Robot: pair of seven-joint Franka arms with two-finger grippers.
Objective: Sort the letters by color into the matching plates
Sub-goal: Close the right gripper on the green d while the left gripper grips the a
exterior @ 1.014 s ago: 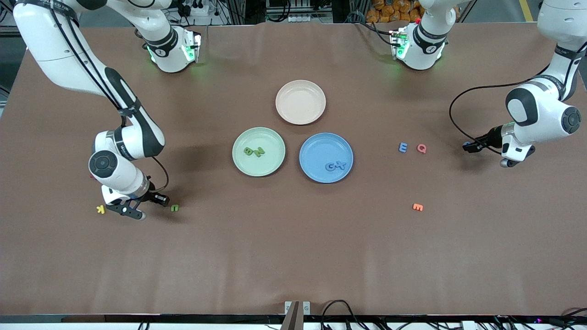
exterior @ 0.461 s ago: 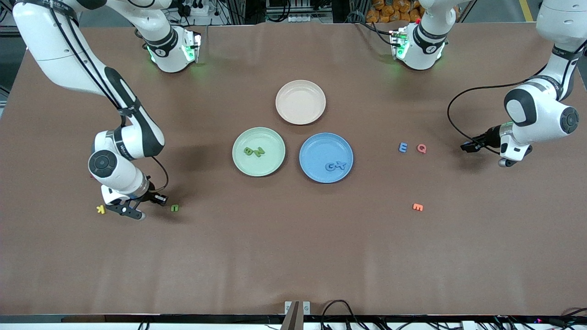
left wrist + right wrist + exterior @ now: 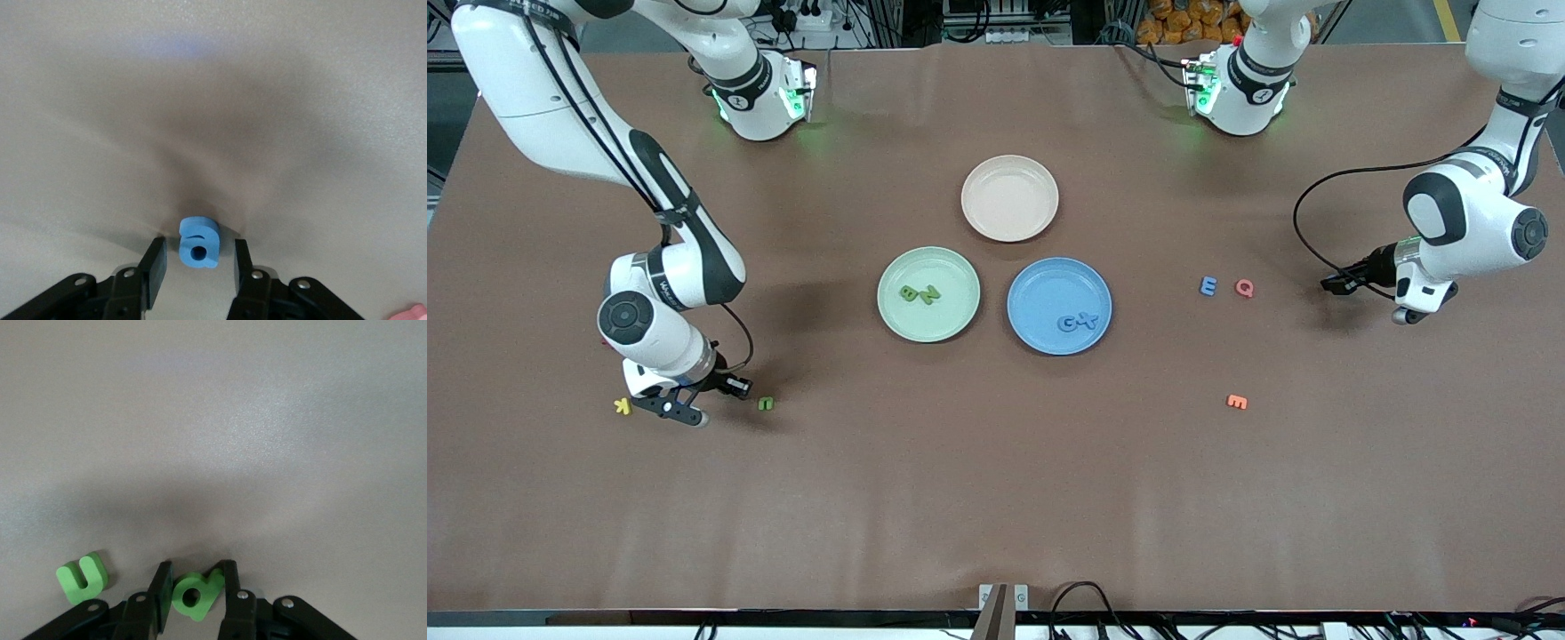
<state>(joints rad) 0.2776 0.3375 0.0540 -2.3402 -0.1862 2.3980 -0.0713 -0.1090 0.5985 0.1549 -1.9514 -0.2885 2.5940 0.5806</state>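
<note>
My right gripper (image 3: pixel 195 583) is shut on a green letter P (image 3: pixel 197 595), low over the table next to a green U (image 3: pixel 81 579) (image 3: pixel 765 404); in the front view the right gripper (image 3: pixel 694 402) hides the P. My left gripper (image 3: pixel 198 267) is open around a blue letter (image 3: pixel 199 242) lying on the table, with a gap at each finger; in the front view the left gripper (image 3: pixel 1334 284) hides it. A blue E (image 3: pixel 1208 285) lies loose. The green plate (image 3: pixel 898 267) holds N and B. The blue plate (image 3: pixel 1040 284) holds G and X.
An empty beige-pink plate (image 3: pixel 1009 197) sits farther from the front camera than the other two. A yellow K (image 3: pixel 623 406) lies beside the right gripper. A red Q (image 3: pixel 1244 287) lies beside the blue E, with an orange M (image 3: pixel 1236 402) nearer the front camera. A pink letter (image 3: pixel 410 312) lies by the left gripper.
The left arm's wrist has shifted slightly, and the blue speck seen earlier at its fingertips no longer shows in the front view. The right arm has hardly moved.
</note>
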